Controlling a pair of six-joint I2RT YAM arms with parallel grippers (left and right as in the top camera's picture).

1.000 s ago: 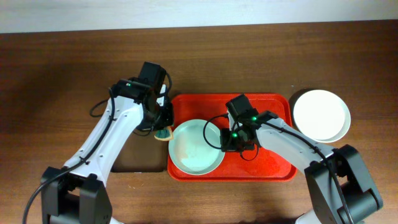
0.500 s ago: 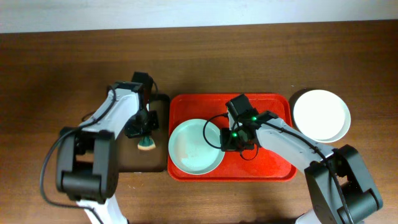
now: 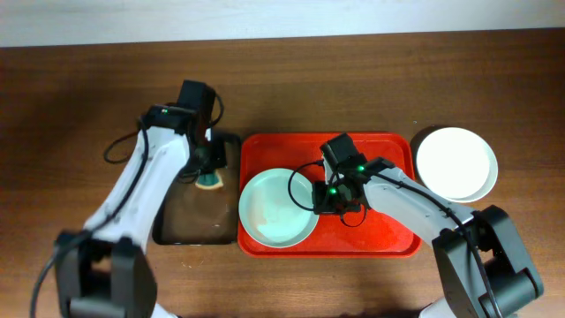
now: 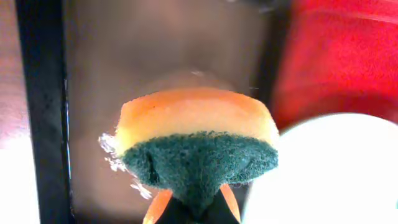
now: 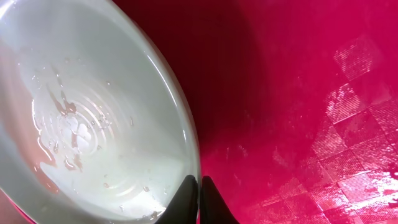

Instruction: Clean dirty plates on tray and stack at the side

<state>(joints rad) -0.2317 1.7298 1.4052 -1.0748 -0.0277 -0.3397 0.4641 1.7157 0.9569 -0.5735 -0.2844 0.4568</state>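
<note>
Overhead: the left end effector [image 3: 210, 170], clamping the sponge [image 3: 209, 182], now has the black tray [image 3: 190, 223] beneath it, not the plate [image 3: 275, 212]. The right end effector [image 3: 323, 201] stays pinching the plate's rim.

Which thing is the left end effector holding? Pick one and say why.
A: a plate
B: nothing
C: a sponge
C: the left end effector is shut on the orange-and-green sponge, which hangs over the black tray.

My overhead looks straight down on the bench [image 3: 353, 71]; both wrist views sit close, sharing the pale plate [image 3: 278, 208] on the red tray [image 3: 388, 238].
</note>
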